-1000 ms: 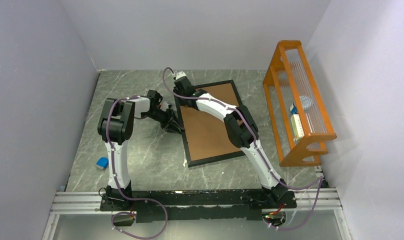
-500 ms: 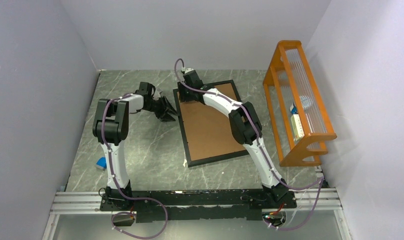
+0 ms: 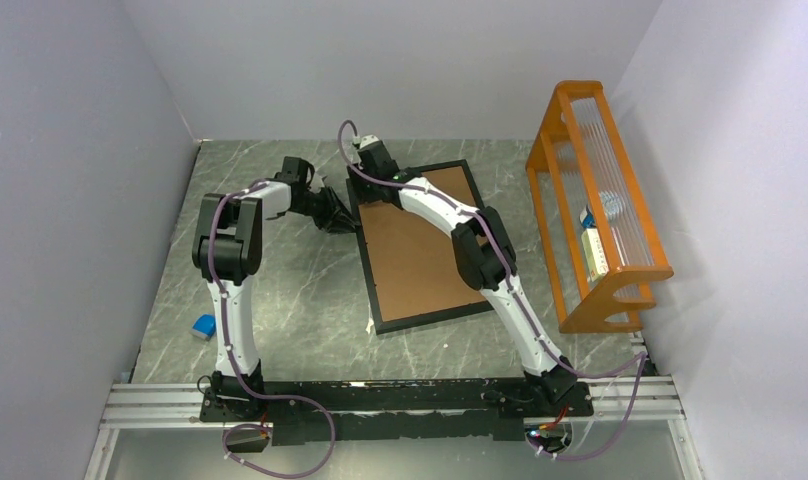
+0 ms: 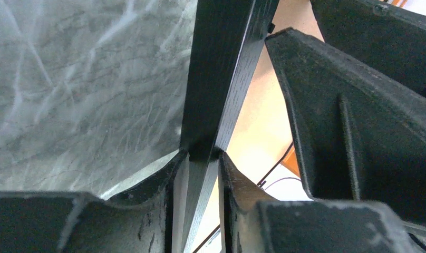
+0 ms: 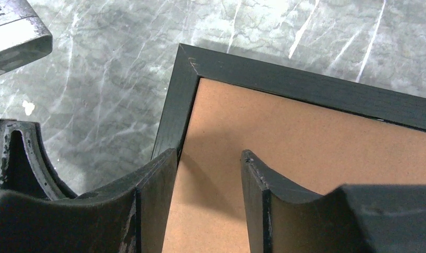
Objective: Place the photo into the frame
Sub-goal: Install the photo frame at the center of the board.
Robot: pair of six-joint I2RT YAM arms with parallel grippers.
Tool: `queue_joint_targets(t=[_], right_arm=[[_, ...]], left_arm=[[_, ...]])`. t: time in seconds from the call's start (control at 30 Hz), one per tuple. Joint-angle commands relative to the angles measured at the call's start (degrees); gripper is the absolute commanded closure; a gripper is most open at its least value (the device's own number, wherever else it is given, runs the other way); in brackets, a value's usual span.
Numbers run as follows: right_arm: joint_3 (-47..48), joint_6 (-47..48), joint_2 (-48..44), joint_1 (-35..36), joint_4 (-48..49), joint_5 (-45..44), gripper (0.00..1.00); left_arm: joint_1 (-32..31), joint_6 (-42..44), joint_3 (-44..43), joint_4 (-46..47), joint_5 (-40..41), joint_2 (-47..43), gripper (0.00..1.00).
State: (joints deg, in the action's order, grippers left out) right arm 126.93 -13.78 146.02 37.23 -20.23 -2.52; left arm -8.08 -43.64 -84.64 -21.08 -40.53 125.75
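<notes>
1. On the grey marbled bench (image 3: 280, 290), right of centre, lies the black picture frame (image 3: 435, 316), with a brown backing board (image 3: 415, 250) filling its opening.
2. At the frame's left rail, close to the far-left corner, the left end effector (image 3: 337, 214) is clenched on the rail. The wrist view shows the black bar running between its fingers (image 4: 166, 182), one on the outer side and one on the board side, both touching it.
3. Over that same far-left corner hangs the right end effector (image 3: 366, 188), released (jaws parted, with only the board's surface showing in the gap). One of its fingers (image 5: 158, 184) sits at the rail's inner edge and the other is above the board.
4. Whether the gripped rail is raised off the bench cannot be told.
5. Along the right wall stands an orange wooden rack (image 3: 608, 300), just beside the frame's right side but apart from it.
6. A small blue object (image 3: 205, 325) lies on the bench beside the left arm, well apart from the frame.
</notes>
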Motion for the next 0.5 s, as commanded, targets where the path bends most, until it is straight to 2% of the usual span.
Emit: queue_joint_targets(t=[0.0,0.17,0.3,0.47], right_arm=[[2.6,3.9,2.6,1.5,-3.0,-4.2,0.49],[3.1,5.3,3.7,2.0,-4.6,-6.1,0.56],[2.2,6.5,3.4,2.0,-4.7,-6.1,0.68],[-2.6,7.8,1.0,2.0,-2.8,-5.3,0.70]], left_arm=[[-0.4,3.4,0.2,-6.1,7.1,3.2,0.72],[-0.4,3.8,0.7,-6.6,7.4,3.2,0.73],[-0.4,3.9,0.9,-6.8,7.4,3.5,0.73],[-0.4,4.2,0.9,-7.5,7.8,3.8,0.74]])
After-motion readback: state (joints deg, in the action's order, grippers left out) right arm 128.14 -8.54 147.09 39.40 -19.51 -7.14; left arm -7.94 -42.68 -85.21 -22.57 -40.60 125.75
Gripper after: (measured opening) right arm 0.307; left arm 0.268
